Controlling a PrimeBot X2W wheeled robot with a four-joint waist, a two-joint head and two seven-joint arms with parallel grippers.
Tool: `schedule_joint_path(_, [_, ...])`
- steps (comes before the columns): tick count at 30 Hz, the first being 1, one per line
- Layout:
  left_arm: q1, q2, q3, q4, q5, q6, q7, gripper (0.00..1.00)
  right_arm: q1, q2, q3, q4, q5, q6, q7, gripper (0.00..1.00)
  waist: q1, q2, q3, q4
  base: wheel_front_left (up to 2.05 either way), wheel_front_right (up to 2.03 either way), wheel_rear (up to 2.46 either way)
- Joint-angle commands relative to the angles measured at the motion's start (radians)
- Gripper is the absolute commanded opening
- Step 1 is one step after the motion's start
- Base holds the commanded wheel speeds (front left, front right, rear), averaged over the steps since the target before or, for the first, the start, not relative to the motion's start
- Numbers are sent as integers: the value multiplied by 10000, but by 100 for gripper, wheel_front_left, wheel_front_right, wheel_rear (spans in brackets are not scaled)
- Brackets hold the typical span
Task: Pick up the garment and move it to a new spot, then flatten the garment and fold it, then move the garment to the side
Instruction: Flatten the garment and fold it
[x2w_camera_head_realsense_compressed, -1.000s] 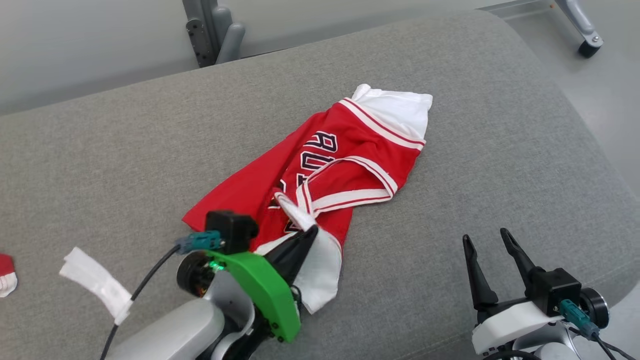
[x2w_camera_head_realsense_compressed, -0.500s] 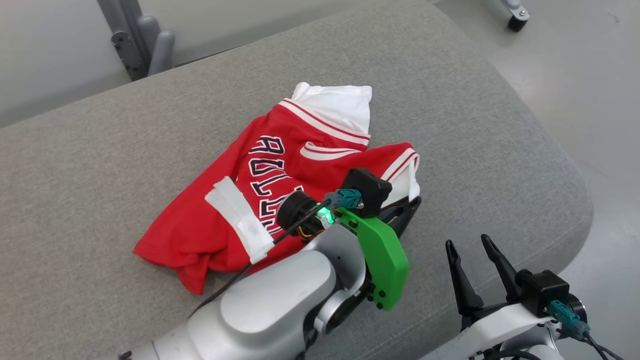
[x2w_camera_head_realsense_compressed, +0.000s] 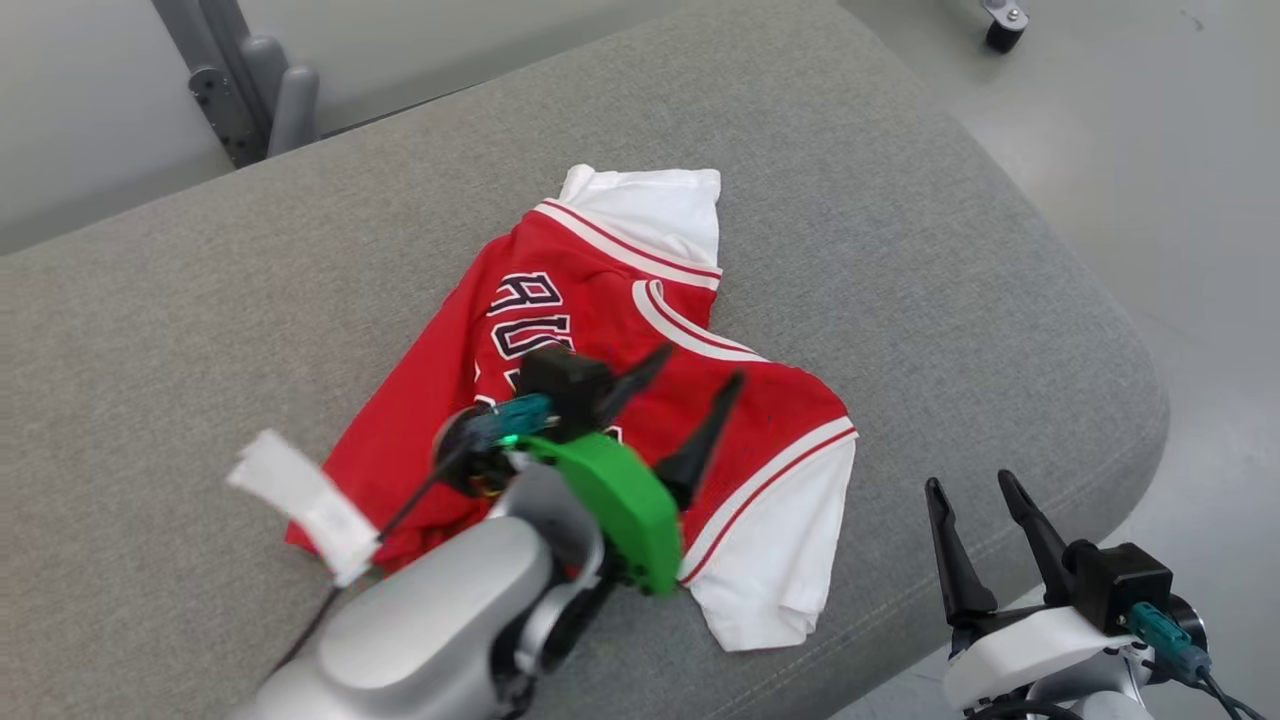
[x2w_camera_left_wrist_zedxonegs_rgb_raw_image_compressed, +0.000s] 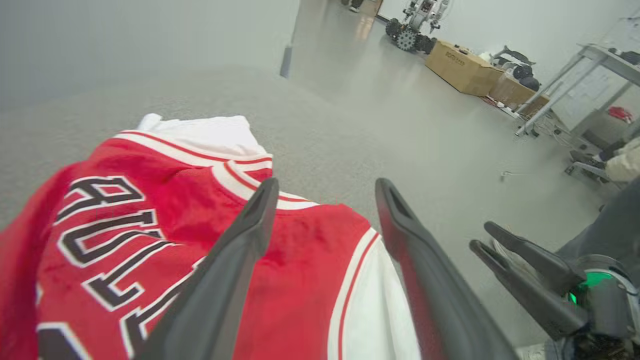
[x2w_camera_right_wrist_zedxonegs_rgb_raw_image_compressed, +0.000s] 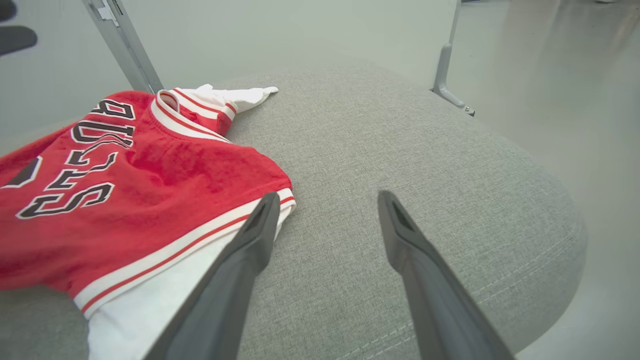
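Garment (x2w_camera_head_realsense_compressed: 600, 330) — a red jersey T-shirt with white short sleeves — lies crumpled, front up, on a grey upholstered cushion (x2w_camera_head_realsense_compressed: 900, 250), towards the cushion's right end and not laid flat. One white sleeve (x2w_camera_head_realsense_compressed: 650, 205) points to the far side; the other sleeve (x2w_camera_head_realsense_compressed: 770, 560) spreads toward the near edge of the cushion, edged with red-white striped trim. Black, white-outlined lettering (x2w_camera_head_realsense_compressed: 525, 310) runs along the chest, partly covered by the arm in the head view. The striped collar (x2w_camera_head_realsense_compressed: 680, 320) curves across the middle of the shirt.

The left gripper (x2w_camera_head_realsense_compressed: 700, 365) is over the red body of the shirt, its two dark fingers spread well apart with nothing between them. From the left wrist view the fingertips appear to sit well above the cloth, clearly not touching it. A green bracket (x2w_camera_head_realsense_compressed: 610, 500) sits at that wrist, and a strip of white tape (x2w_camera_head_realsense_compressed: 300, 505) wraps its cable. The hem side of the shirt is hidden behind this arm.

The right gripper (x2w_camera_head_realsense_compressed: 970, 482) is at the lower right, its fingers over the cushion by the near edge — fingers parted, empty, apart from the shirt. Pale floor (x2w_camera_head_realsense_compressed: 1150, 150) lies beyond the cushion's rounded end.
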Motion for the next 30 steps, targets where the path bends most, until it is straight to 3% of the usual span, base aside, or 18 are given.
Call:
schedule_joint_path(1, [496,898,299,-571,9,421,-166,100,106,-23,-92,-89,-91,-10,-30,100,0,117,-145,294,0,0,0])
schedule_joint_path(2, [496,898,299,-571,9,421,-166,100,106,-23,-92,-89,-91,-10,-30,100,0,117,-145,294,0,0,0])
schedule_joint_path(7, [1842,3157,1100,-2379,-425,1584,-208,100,194,-26,-241,-183,-219,-10,-30,100,0,117,-115,865,0,0,0])
schedule_joint_path(11, [2609,4282,1525,-3001,-707,2198,-154,100,63,-24,-248,-194,-306,-11,-30,100,0,117,14,1309,0,0,0])
schedule_joint_path(17, [2758,4405,1421,-2429,-965,2036,124,100,-221,-27,-154,-201,-422,-11,-30,100,0,117,172,1701,0,0,0])
schedule_joint_path(30, [3242,4027,1638,-1944,-2048,1567,455,100,-15,-26,-233,-185,-576,-11,-30,100,0,117,158,1565,0,0,0])
